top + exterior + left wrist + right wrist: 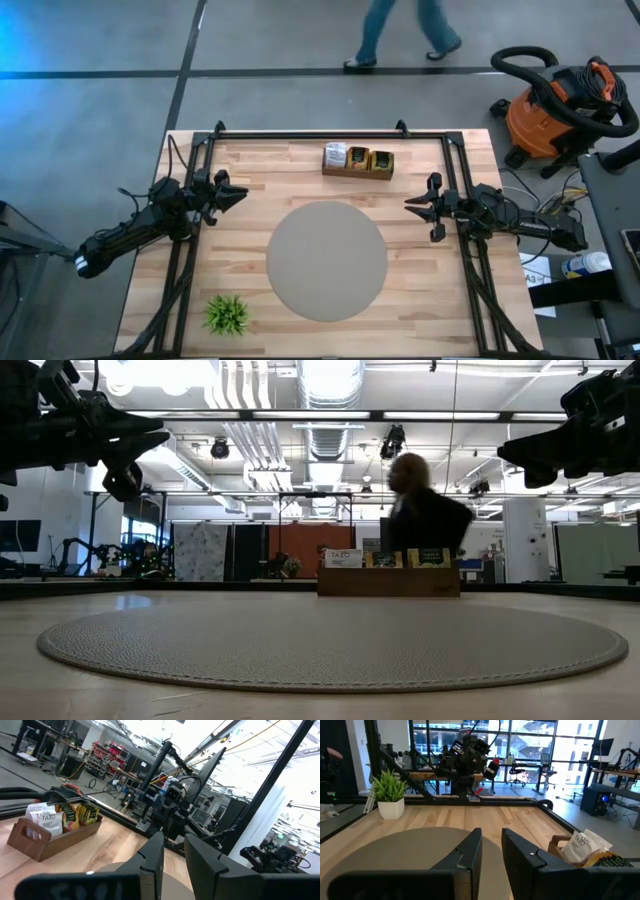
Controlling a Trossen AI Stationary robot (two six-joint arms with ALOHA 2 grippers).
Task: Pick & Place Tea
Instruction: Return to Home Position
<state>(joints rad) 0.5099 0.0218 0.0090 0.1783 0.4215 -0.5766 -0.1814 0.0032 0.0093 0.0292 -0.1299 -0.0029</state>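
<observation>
While both arms hang raised at the table's sides, the tea (336, 156) stands packed in the wooden organizer (357, 175) at the far edge of the table (440, 300), beyond the round mat (327, 260). From above, the left gripper (236, 193) and the right gripper (420, 205) face each other across the mat, well apart from the organizer. A small plant (227, 313) sits at the near left corner, and a person (400, 30) walks the floor beyond.

At table height, the grippers show dark in the upper corners (left arm's on the left, right arm's on the right), well above the mat. The sachets stand on edge in the organizer (388, 582), labels toward the camera, and a person (425, 510) passes behind.

The left wrist camera shows that gripper's fingers (152, 865) parted by a narrow gap and holding nothing, with the organizer off to one side. The right wrist camera shows the same of its fingers (467, 855): narrowly parted and empty, the organizer's corner and a white sachet just in sight.

All the tea in sight is in the organizer, so the job looks finished. The sachets are judged light, thin and bendable, and likely to slide against one another. Any further pick would best pinch one by its upper edge, across the flat faces.
</observation>
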